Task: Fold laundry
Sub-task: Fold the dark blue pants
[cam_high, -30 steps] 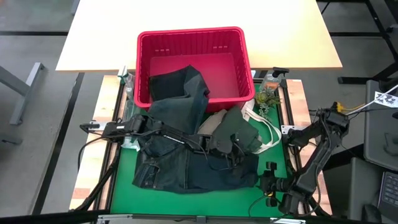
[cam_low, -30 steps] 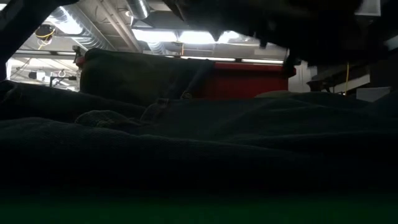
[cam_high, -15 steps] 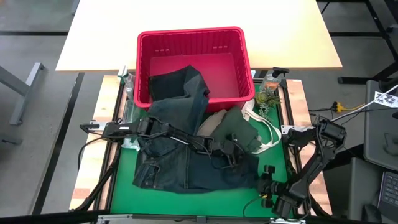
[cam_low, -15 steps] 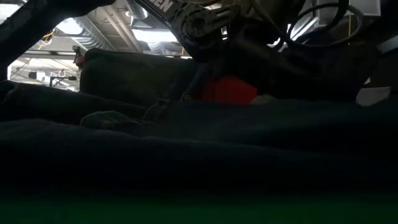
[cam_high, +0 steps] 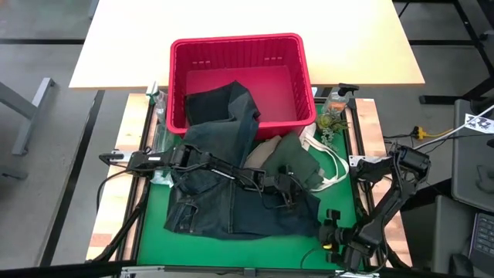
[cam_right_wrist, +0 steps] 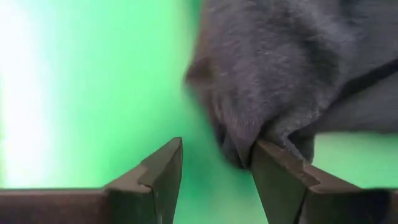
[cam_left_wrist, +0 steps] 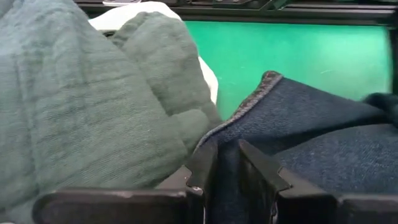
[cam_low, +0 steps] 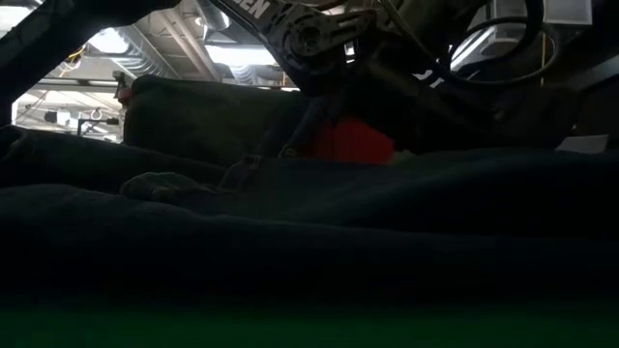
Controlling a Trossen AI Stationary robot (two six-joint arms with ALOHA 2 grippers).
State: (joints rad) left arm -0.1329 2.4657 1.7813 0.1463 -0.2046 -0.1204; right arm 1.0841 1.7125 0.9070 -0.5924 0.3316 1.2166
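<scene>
Nearest us, at the front right corner of the green mat (cam_high: 305,249), we saw the right gripper (cam_high: 333,232) low over the surface, its fingers (cam_right_wrist: 163,167) spread apart with green and some dark cloth between them. One finger stood just beside a dark fold of cloth, and we could not tell whether it touched. Nothing was held there.

Just beyond, the dark blue denim jeans (cam_high: 224,208) lay spread across the middle of the mat, reaching toward its front left corner. One leg ran up and over the near rim of the red basket (cam_high: 239,48), draping into it.

The left arm reached in from the left edge of the mat, across the jeans. Its left gripper (cam_high: 282,194) sat at the right-hand part of the denim, beside the olive-green shirt (cam_high: 297,164). In the left wrist view the fingers (cam_left_wrist: 203,169) stood close together, pinching a raised edge of the jeans (cam_left_wrist: 298,124) between them, with the shirt (cam_left_wrist: 81,106) bunched against one side.

The olive-green shirt lay crumpled toward the right edge of the mat, partly over a tan top (cam_high: 266,149). A pale garment with a loop (cam_high: 333,164) showed beside it, nearer the right edge.

Farthest back, the basket stood at the rear edge of the mat, against the pale table (cam_high: 231,19). A clear bottle (cam_high: 338,99) and a small green plant (cam_high: 330,121) stood at the back right corner.
</scene>
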